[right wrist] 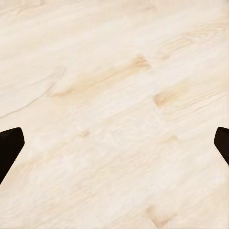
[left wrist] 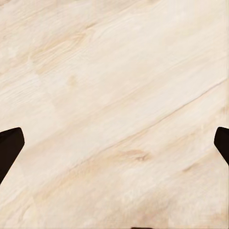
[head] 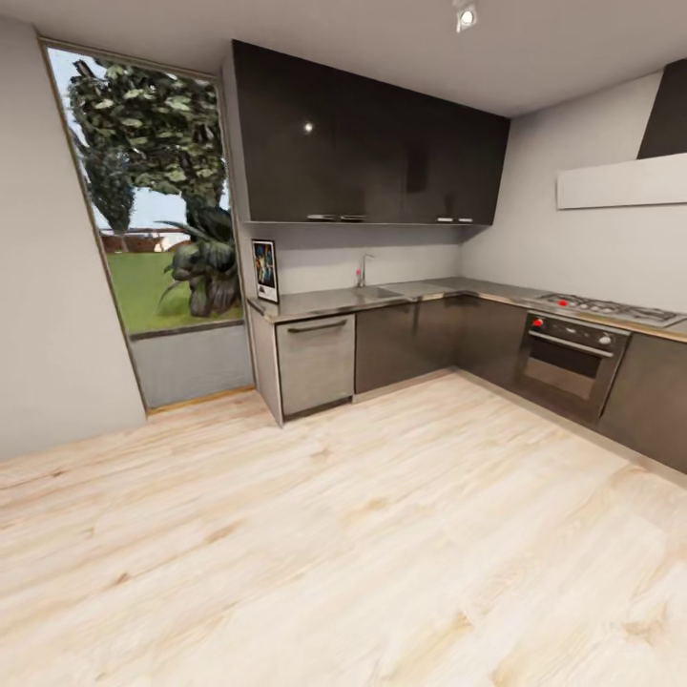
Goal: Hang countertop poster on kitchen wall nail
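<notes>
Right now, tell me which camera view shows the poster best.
The head view. The poster stands upright at the left end of the kitchen countertop, beside the window, small and far off. The left and right wrist views look down at the pale wood floor between wide-spread fingertips, with no poster in them.

Home kitchen: dark wall cupboards (head: pixel 367 148), steel bench (head: pixel 382 298) with tap (head: pixel 363 270), oven (head: pixel 568 363), gas hob (head: pixel 611 308), wood floor (head: pixel 334 534).
</notes>
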Tool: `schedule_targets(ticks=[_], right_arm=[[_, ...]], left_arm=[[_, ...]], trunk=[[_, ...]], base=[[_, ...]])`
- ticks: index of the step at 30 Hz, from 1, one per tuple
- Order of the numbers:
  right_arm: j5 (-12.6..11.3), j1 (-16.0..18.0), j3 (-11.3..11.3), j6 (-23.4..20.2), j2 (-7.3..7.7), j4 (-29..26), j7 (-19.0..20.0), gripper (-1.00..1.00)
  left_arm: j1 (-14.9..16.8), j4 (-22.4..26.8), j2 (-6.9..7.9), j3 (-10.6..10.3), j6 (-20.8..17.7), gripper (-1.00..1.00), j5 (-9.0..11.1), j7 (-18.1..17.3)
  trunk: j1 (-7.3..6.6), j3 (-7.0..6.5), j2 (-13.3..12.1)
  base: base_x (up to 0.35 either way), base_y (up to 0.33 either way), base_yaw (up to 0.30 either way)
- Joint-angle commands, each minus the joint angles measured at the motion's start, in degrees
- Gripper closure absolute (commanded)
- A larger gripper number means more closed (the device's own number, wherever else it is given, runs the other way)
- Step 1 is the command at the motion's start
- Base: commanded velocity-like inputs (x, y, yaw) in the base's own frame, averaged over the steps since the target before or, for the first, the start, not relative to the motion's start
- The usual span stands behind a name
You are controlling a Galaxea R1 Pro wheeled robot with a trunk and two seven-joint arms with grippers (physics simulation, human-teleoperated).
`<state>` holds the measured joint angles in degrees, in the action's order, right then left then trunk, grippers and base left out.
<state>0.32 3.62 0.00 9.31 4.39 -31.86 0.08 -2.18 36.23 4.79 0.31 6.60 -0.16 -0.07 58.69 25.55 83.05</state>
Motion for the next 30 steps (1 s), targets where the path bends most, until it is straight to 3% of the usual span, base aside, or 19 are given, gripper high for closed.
schedule_targets(ticks=[1, 30], right_arm=[[0.0, 0.0, 0.0, 0.2, 0.0, 0.0, 0.0, -1.0], [0.1, 0.0, 0.0, 0.2, 0.0, 0.0, 0.0, -1.0]], left_arm=[[0.0, 0.1, -0.01, 0.0, 0.1, -1.0, 0.0, 0.0], [0.0, 0.1, 0.01, 0.0, 0.1, -1.0, 0.0, 0.0]], trunk=[[0.04, 0.05, 0.0], [0.04, 0.05, 0.0]], base=[[0.333, -0.13, 0.0], [0.333, -0.13, 0.0]])
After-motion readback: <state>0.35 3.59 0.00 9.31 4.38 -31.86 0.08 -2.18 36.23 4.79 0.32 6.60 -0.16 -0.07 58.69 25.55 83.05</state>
